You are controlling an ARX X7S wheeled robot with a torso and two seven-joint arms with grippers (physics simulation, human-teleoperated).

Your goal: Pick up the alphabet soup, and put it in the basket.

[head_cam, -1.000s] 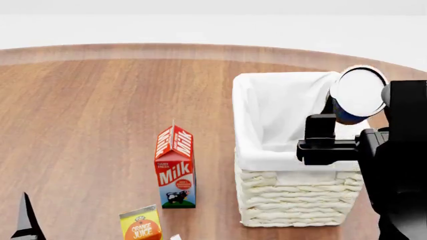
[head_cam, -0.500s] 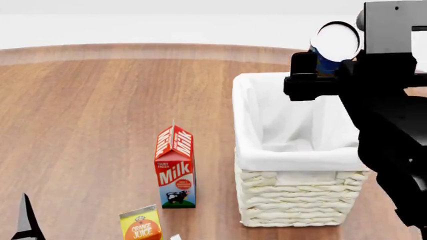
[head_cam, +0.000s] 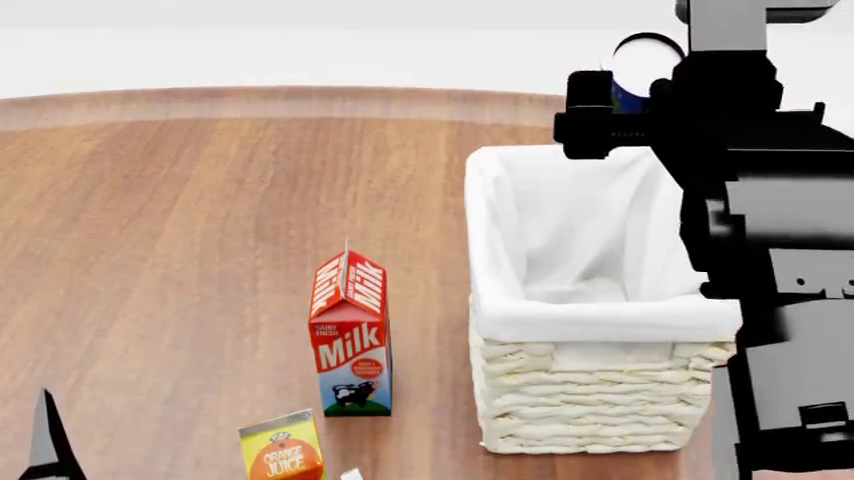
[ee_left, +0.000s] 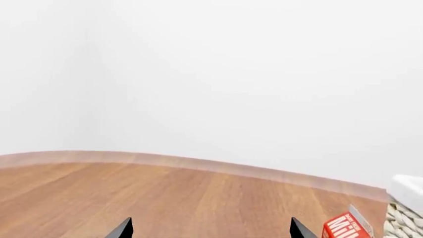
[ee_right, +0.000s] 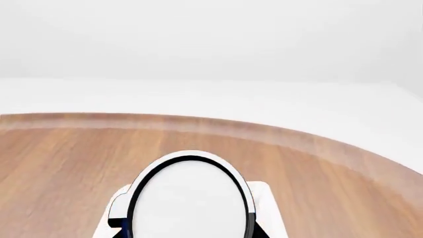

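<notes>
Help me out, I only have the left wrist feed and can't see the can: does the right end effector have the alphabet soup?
Observer: Yes. In the head view the right end effector is shut on the alphabet soup, lifted well off the table.
Operator: Is it over the basket?
Observer: It seems so. The right wrist view shows the basket and its white lining directly below the can.
</notes>
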